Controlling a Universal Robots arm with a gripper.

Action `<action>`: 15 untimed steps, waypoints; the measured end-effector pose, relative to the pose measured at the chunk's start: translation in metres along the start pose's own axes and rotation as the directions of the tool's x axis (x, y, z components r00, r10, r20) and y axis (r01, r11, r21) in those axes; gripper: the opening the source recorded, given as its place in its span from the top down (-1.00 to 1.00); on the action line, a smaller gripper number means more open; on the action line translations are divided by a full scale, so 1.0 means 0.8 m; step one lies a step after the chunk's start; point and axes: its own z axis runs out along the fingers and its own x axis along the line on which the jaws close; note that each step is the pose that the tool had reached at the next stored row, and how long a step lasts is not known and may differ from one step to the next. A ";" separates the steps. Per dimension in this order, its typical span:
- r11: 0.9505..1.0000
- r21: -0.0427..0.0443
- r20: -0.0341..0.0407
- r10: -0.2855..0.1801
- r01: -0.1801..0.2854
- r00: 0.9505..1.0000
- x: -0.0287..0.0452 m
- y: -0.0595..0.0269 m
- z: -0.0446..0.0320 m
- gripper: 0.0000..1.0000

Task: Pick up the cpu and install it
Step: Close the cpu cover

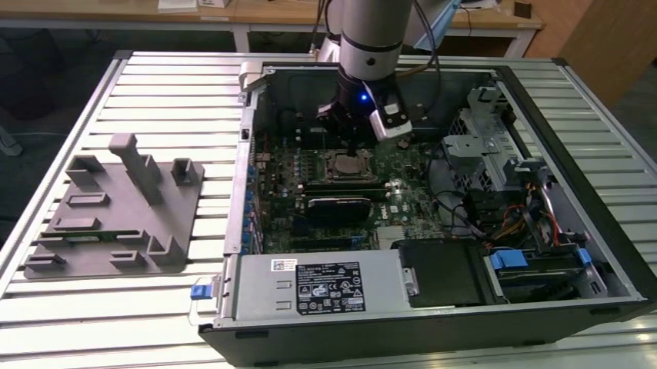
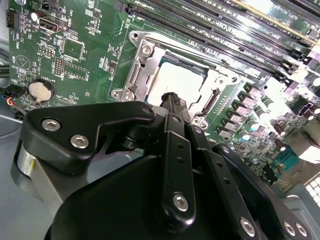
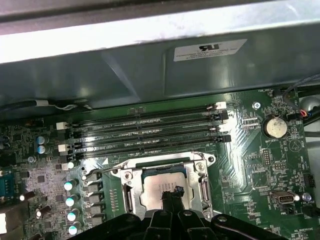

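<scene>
The hand point(image 1: 355, 146) hangs low inside the open computer case point(image 1: 534, 192), its tips right over the processor socket point(image 1: 347, 163) on the green motherboard point(image 1: 411, 201). In both wrist views the black fingers point(image 2: 175, 107) come together into a narrow point that reaches down onto the cpu point(image 2: 181, 82) — pressed together, with the tip at or just above the chip's silver top; whether it actually touches I cannot tell. The cpu point(image 3: 162, 186) lies flat in the socket, framed by the metal bracket point(image 3: 165, 161), which lies flat around it so the shiny top shows.

Just beyond the socket in the first wrist view run the long black memory slots point(image 3: 145, 132), and a round coin battery point(image 3: 274, 127) sits near them on the board.

Outward in the exterior view, the case lies on its side on the ribbed metal tabletop point(image 1: 175, 92), with a silver power supply point(image 1: 318, 286) at its near edge and a drive cage point(image 1: 498, 138) on the exterior view's right. Well apart, on the exterior view's left, the grey tray point(image 1: 113, 219) with its upright blocks rests on the tabletop.
</scene>
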 end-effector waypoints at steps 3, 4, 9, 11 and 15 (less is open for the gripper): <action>1.000 0.000 0.000 0.000 0.000 1.000 -0.0007 -0.002 -0.0001 0.79; 1.000 0.000 0.000 0.000 0.000 1.000 -0.0008 -0.002 -0.0001 0.79; 1.000 0.000 0.000 0.000 0.000 1.000 -0.0012 -0.003 -0.0002 0.79; 1.000 0.000 0.000 0.000 0.000 1.000 -0.0011 -0.003 -0.0014 0.79; 1.000 0.000 0.000 0.000 0.000 1.000 -0.0011 -0.003 -0.0076 0.79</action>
